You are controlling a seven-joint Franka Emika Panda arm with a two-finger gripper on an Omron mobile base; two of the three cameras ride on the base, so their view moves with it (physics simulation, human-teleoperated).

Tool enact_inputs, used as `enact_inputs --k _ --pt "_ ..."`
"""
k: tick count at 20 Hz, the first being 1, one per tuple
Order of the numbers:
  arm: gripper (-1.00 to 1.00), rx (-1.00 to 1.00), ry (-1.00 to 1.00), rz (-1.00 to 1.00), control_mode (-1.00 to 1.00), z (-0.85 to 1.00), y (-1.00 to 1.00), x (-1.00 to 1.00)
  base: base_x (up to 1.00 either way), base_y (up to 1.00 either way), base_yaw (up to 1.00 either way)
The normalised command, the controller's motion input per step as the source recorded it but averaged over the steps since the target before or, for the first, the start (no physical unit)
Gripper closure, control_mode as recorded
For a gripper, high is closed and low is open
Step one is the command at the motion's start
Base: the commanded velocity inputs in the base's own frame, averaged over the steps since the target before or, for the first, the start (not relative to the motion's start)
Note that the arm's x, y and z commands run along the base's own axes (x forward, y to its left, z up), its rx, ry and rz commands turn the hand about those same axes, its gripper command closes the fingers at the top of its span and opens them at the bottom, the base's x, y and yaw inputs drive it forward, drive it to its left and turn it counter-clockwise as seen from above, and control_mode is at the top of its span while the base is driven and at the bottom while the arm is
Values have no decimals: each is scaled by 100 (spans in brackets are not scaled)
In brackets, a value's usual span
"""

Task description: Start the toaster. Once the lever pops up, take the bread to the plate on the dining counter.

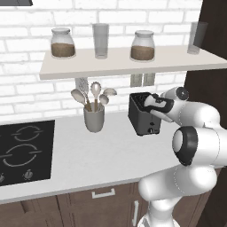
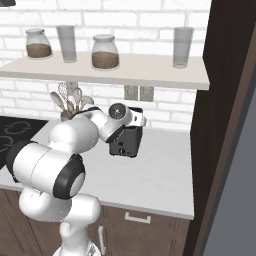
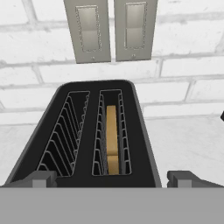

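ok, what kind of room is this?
A kitchen, rendered: a grey counter with a black cooktop, a toaster holding bread, a utensil cup, and jars on a shelf.

Utensil cup (image 1: 94,119) beside cooktop (image 1: 25,152); jars (image 1: 62,43) on shelf (image 1: 133,64).

The toaster (image 3: 87,131) just below the end effector (image 3: 111,178) has a dark, matt casing that looks like plastic or coated metal, with thin wire racks in its slots. The bread (image 3: 112,140) in the right slot is tan and dull. Behind it, the brick wall (image 3: 183,87) is white and rough, with two satin grey light-switch plates (image 3: 109,30). The table (image 1: 111,150) looks like smooth pale stone. To the left, the utensil cup (image 1: 94,119) is matt grey.
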Motion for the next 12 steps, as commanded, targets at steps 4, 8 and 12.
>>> enact_inputs --k 4,8,12 --pt "-100 0 0 0 -100 0 0 0 0 0 0" --pt "-100 0 0 0 -100 0 0 0 0 0 0" --pt "-100 0 0 0 -100 0 0 0 0 0 0"
